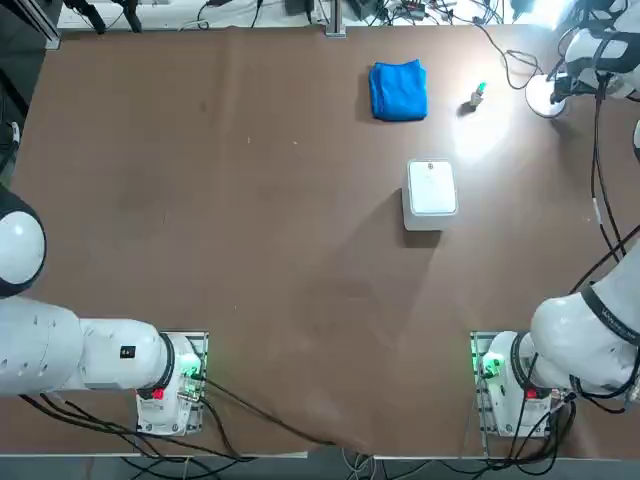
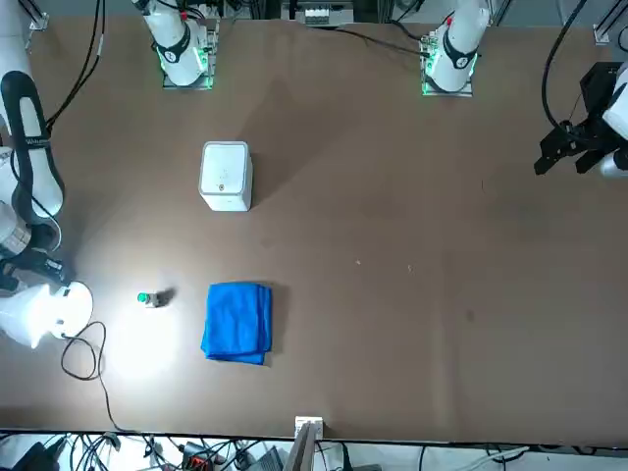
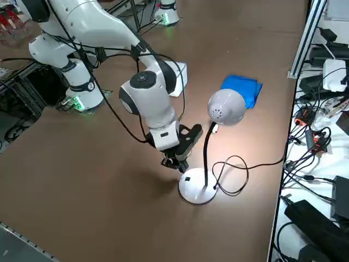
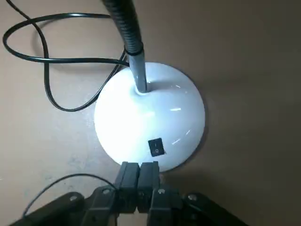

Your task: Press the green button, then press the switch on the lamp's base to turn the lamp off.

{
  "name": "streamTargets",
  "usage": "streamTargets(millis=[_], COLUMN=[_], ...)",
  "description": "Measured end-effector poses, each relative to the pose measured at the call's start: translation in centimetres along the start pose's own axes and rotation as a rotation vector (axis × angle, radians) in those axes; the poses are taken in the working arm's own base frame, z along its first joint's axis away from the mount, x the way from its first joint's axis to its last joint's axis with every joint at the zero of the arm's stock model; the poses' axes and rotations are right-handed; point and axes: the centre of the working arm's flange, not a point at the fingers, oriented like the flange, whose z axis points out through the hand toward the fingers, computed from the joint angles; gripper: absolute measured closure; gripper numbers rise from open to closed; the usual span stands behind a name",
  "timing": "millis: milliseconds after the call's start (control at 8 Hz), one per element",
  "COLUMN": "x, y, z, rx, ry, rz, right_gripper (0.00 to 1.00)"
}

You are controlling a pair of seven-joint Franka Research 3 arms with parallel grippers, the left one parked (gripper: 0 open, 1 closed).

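Note:
The lamp point(image 3: 226, 107) is lit, its black gooseneck rising from the white round base point(image 4: 150, 113) at the table's far right. The small dark switch point(image 4: 156, 147) sits on the base's top, also visible in the side view as the switch point(image 3: 187, 178). My right gripper point(image 4: 139, 165) is shut with nothing in it, its tips at the base's rim just short of the switch; whether they touch the base I cannot tell. From the side, the gripper point(image 3: 175, 163) hangs just over the base point(image 3: 197, 189). The green button point(image 1: 479, 93) stands upright left of the lamp, apart from the gripper.
A blue cloth point(image 1: 398, 90) lies left of the button. A white square box point(image 1: 432, 189) stands nearer the middle. The lamp's black cable point(image 4: 44, 56) loops on the table beside the base. Cables and gear crowd the table's far edge point(image 3: 311, 136).

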Motion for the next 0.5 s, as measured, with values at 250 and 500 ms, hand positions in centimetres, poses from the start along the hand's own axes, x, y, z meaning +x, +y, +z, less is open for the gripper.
streamTargets(millis=[250,500], x=[-0.05,-0.14], y=[0.11,0.33], z=[0.29,0.87], rx=[0.001,-0.002], ry=[0.004,0.016], rz=[0.006,0.012], right_gripper=[0.99,0.99])
